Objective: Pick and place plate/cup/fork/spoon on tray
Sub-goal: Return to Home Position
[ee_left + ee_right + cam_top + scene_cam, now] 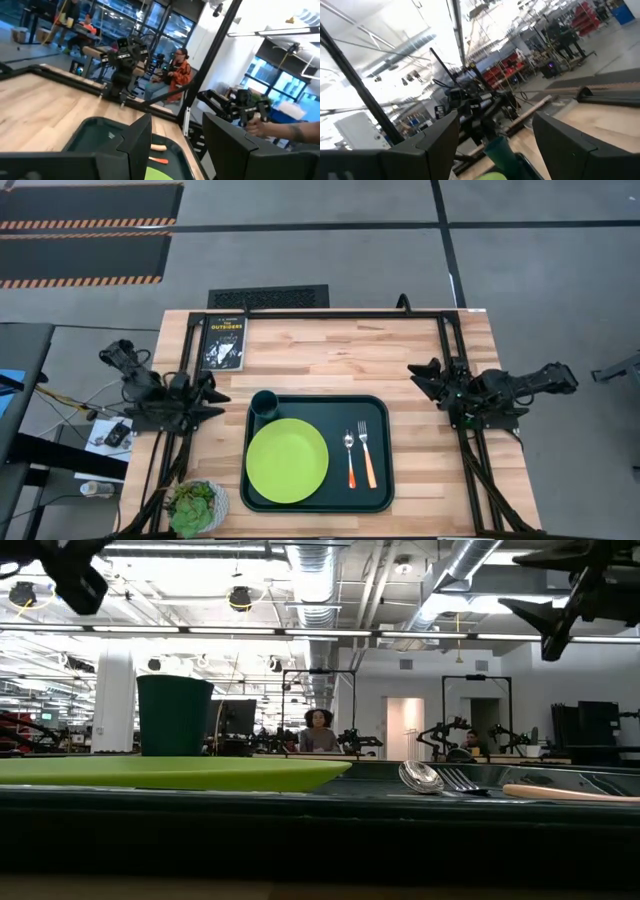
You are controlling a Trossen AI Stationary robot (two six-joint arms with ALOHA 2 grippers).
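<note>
The dark green tray lies at the table's near middle. On it rest the lime-green plate at the left, the dark teal cup upright at the far left corner, and the red-orange-handled spoon beside the yellow-orange-handled fork at the right. The low view shows the plate, cup, spoon bowl and fork. My left gripper is open and empty at the table's left edge. My right gripper is open and empty at the right edge.
A black book lies at the table's far left. A small bowl of green leaves stands at the near left corner. Bare wood lies between the tray and the far edge. People sit in the room beyond the table.
</note>
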